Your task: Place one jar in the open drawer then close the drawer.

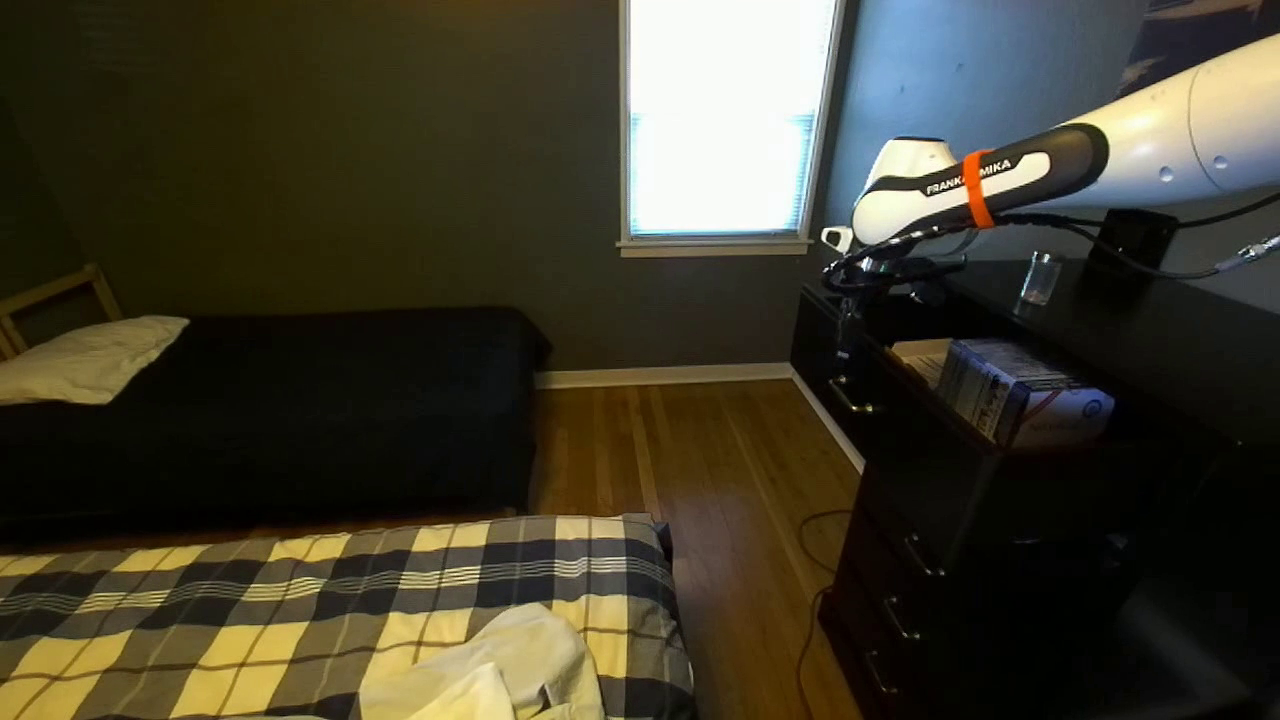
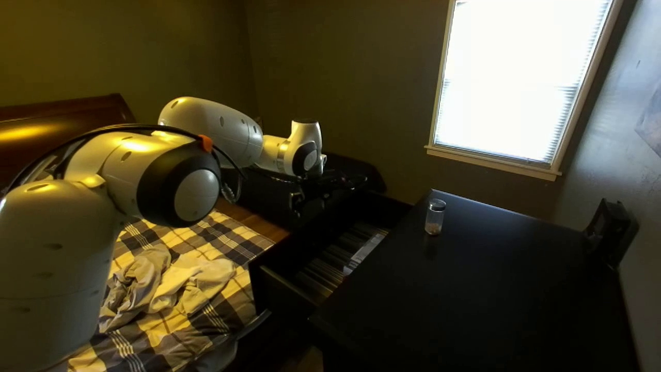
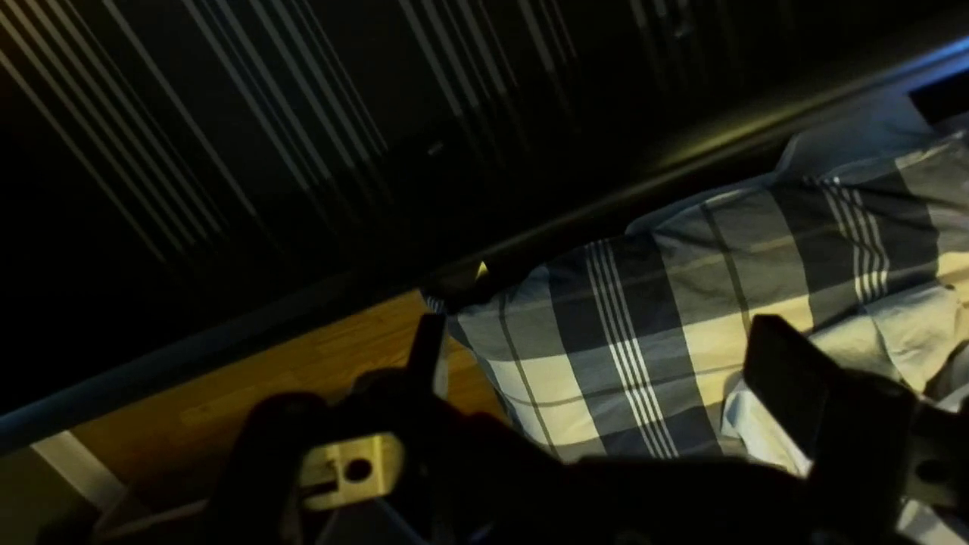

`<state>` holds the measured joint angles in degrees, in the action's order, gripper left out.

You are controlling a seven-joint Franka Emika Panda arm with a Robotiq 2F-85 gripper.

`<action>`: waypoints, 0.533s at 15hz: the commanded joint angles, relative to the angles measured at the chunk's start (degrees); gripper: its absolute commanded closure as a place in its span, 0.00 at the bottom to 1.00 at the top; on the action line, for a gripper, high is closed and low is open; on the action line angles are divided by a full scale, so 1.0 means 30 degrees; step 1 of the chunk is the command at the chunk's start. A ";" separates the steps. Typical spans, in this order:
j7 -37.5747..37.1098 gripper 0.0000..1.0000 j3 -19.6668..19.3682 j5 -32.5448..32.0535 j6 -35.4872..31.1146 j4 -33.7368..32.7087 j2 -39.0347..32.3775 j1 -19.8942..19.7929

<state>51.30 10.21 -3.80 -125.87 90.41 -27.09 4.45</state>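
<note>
A clear glass jar with a dark lid and a little brownish content stands upright on the dark dresser top. It shows in both exterior views [image 1: 1042, 278] [image 2: 435, 217]. The top drawer [image 1: 915, 450] of the tall dark dresser is pulled open and holds rows of thin cases. Its side rim shows in an exterior view [image 2: 289, 283], and its front edge crosses the wrist view [image 3: 560, 231]. My gripper [image 3: 598, 333] is open, with nothing between its fingers. In an exterior view the gripper [image 1: 846, 340] points down near the drawer's far front end, apart from the jar.
A case box with a white end [image 1: 1062, 418] sits in the drawer. A small black object [image 2: 612, 232] stands on the dresser by the wall. A plaid bed [image 2: 206, 305] with a crumpled pale cloth [image 2: 193, 276] lies beyond the drawer front. Wood floor [image 1: 700, 480] lies between.
</note>
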 commanded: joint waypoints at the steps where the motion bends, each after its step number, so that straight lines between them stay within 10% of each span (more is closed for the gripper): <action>1: 0.0895 0.00 -0.0490 -0.1583 0.0018 0.0142 -0.0060 0.0058; 8: 0.1658 0.00 -0.1593 -0.4158 0.0608 0.0287 0.0103 -0.0113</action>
<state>54.94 7.05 -12.79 -125.47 90.49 -27.32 4.42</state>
